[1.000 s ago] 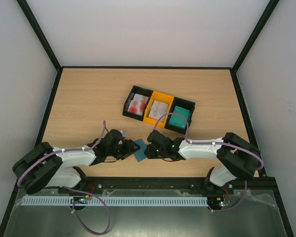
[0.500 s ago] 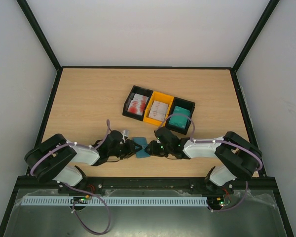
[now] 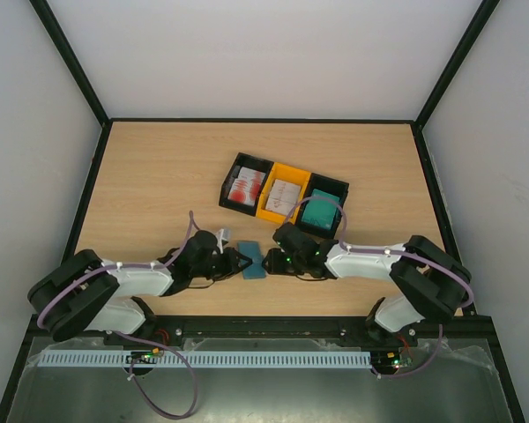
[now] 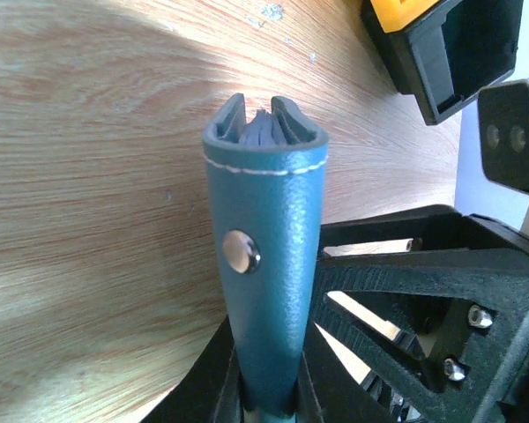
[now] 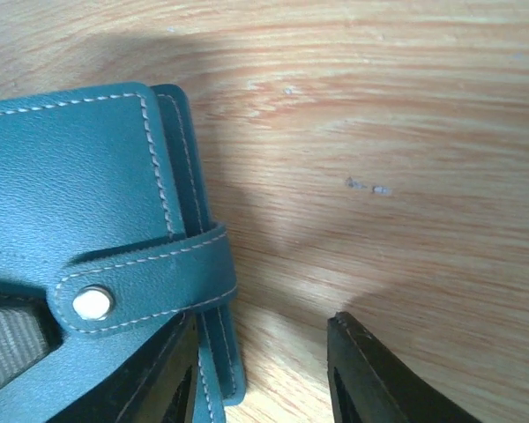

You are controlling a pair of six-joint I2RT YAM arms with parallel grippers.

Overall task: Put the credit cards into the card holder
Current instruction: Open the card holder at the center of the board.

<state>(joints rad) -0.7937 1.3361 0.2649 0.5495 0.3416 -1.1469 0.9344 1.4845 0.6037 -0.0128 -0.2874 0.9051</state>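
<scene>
The card holder (image 3: pixel 249 259) is a blue-teal case with a snap tab, lying between both grippers near the front edge. My left gripper (image 3: pixel 232 262) is shut on the card holder (image 4: pixel 266 220), which I see edge-on with its snap stud facing the camera. My right gripper (image 3: pixel 268 261) is open at the holder's other side. In the right wrist view one finger (image 5: pixel 169 379) lies against the card holder (image 5: pixel 70 203) and the other finger (image 5: pixel 370 374) stands apart over bare wood. The credit cards sit in bins: red-and-white (image 3: pixel 246 187), whitish (image 3: pixel 285 196), green-teal (image 3: pixel 320 212).
Three joined bins stand behind the grippers: a black one (image 3: pixel 232 172), a yellow one (image 3: pixel 293 169), a black one (image 3: pixel 335 182). The bins' corner (image 4: pixel 450 53) shows in the left wrist view. A black frame rims the table.
The left gripper has closed on the holder. The holder has turned from a slanted lie to square with the table edge and shifted slightly back. The right jaws opened a little.
</scene>
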